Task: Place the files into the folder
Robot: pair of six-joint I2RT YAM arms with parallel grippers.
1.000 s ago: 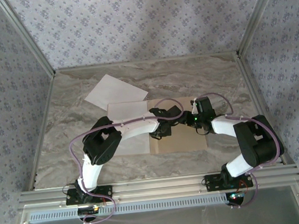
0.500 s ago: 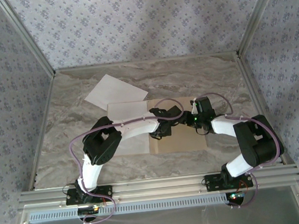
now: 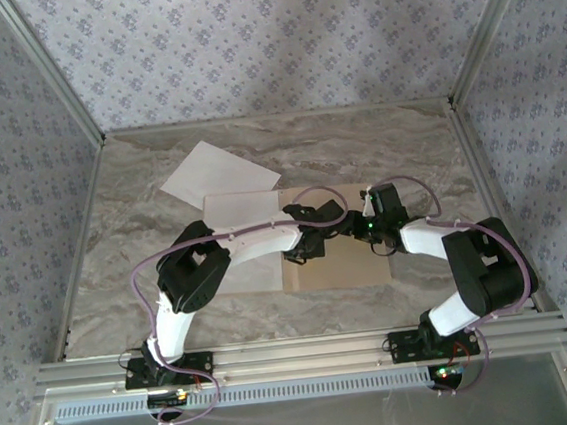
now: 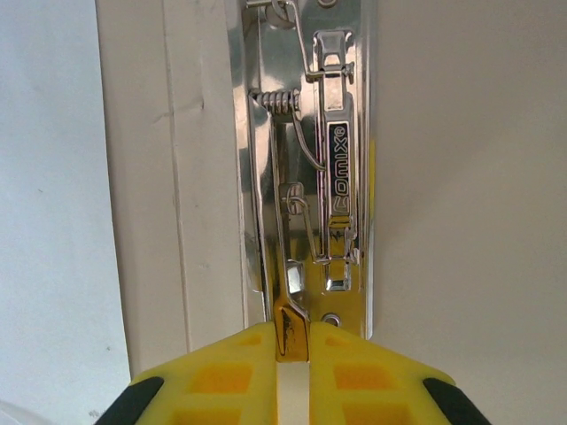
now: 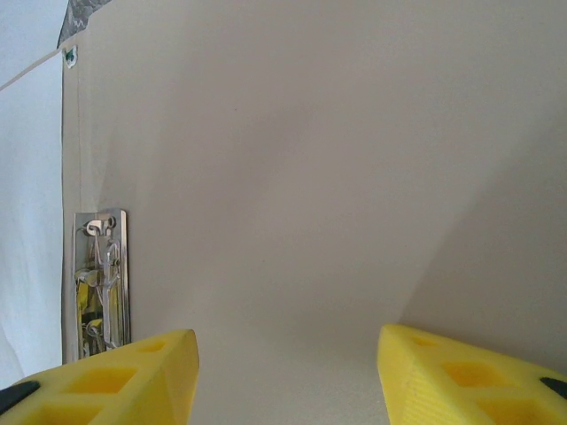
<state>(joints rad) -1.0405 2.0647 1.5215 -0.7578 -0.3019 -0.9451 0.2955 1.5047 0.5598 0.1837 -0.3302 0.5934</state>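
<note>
Where the two arms meet above the grey marbled desk (image 3: 408, 150), a thin tan-brown cardboard folder (image 3: 354, 266) is seen lying open and flat. The left tool (image 4: 292, 341) is held low over the middle fold. Its yellow fingers (image 4: 221, 372) are closed on the thin lever end of the shiny silver metal clip (image 4: 337, 168), which is fixed along that fold. The right tool (image 5: 285, 341) is held over the right half of the folder. Its own yellow fingers (image 5: 106, 372) are spread wide apart, and nothing is held between them. One plain white paper sheet (image 3: 234, 217) is laid on the left half of the folder, near the clip, with a bare strip of folder between. Farther back on the left, a second white paper sheet (image 3: 214, 171) is laid tilted on the desk. The two sheets overlap at one edge, and which one is on top cannot be told.
</note>
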